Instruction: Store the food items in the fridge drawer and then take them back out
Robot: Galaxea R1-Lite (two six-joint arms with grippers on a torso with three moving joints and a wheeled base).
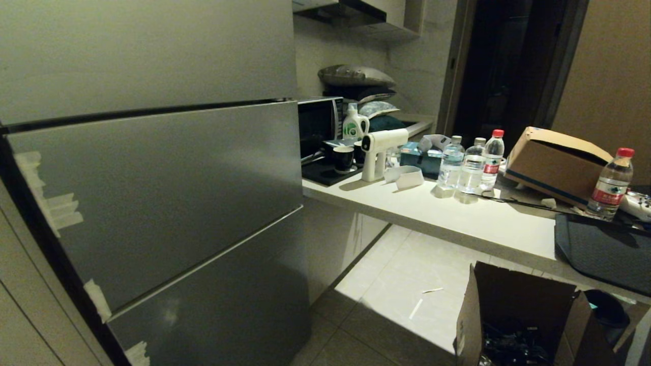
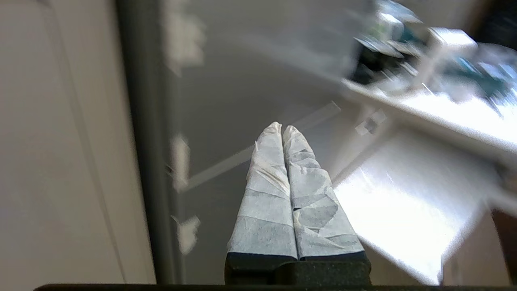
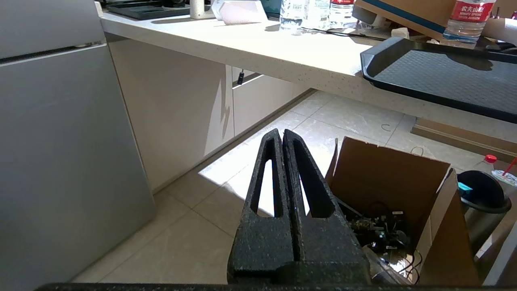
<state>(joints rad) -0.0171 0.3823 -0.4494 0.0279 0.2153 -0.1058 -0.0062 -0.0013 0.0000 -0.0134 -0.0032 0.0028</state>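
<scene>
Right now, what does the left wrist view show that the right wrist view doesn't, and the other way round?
Left wrist only: the left gripper, shut, its fingers wrapped in pale tape, aimed at the closed fridge front with tape scraps along its edge.

Right wrist only: the right gripper, shut and bare black, above the open cardboard box, with the dark tray on the counter.

Both: the fridge, the white counter and the sunlit floor. Neither shows food.
</scene>
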